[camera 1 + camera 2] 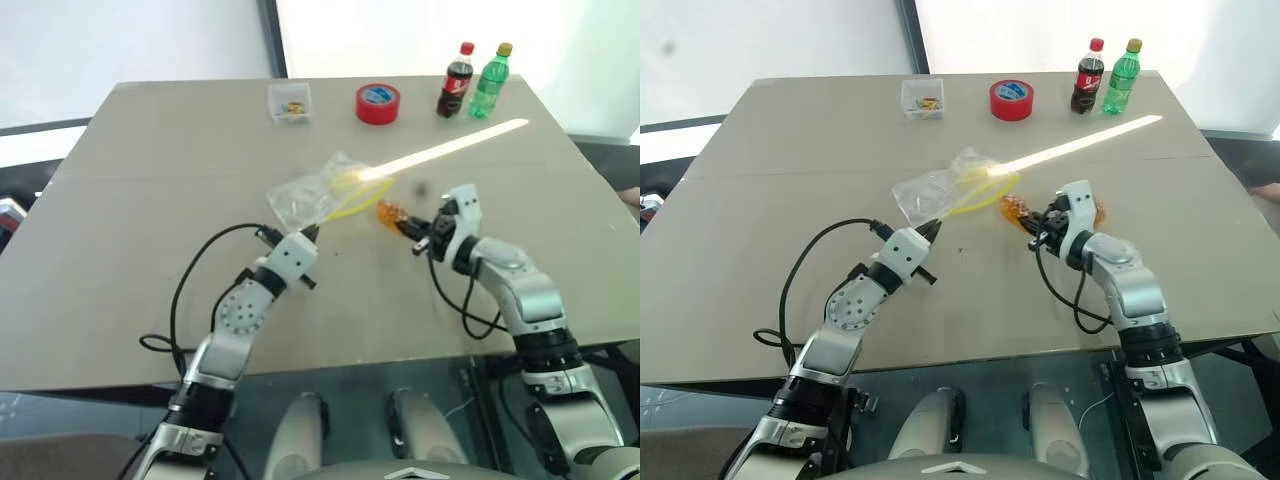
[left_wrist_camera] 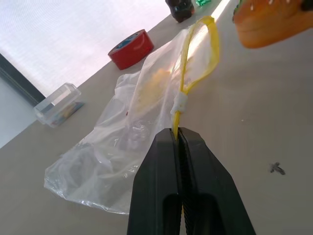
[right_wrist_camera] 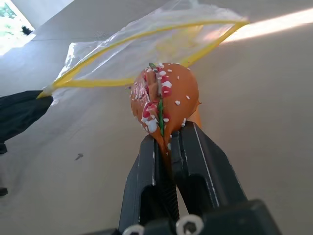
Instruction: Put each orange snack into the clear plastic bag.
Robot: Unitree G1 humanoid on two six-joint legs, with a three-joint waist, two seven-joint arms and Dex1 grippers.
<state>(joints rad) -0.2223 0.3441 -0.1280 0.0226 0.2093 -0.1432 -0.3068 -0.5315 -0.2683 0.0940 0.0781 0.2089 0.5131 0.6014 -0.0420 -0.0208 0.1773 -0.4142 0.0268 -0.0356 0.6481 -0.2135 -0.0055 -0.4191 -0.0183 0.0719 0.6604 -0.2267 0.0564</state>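
From the head view I see my left gripper (image 1: pixel 312 232) pinching the yellow strip of the bag (image 1: pixel 312 194) mid-desk, and my right gripper (image 1: pixel 412 234) clamped on a snack (image 1: pixel 388 211) just beside the mouth. In the left wrist view the pinch is thin and could slip. In the right wrist view only the wrapper's tail is caught; the second snack (image 1: pixel 1099 212) lies behind that gripper, so I could miss the narrow opening.

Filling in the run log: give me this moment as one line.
left claw: shut on bag strip | right claw: shut on snack | snack beside bag mouth, not in
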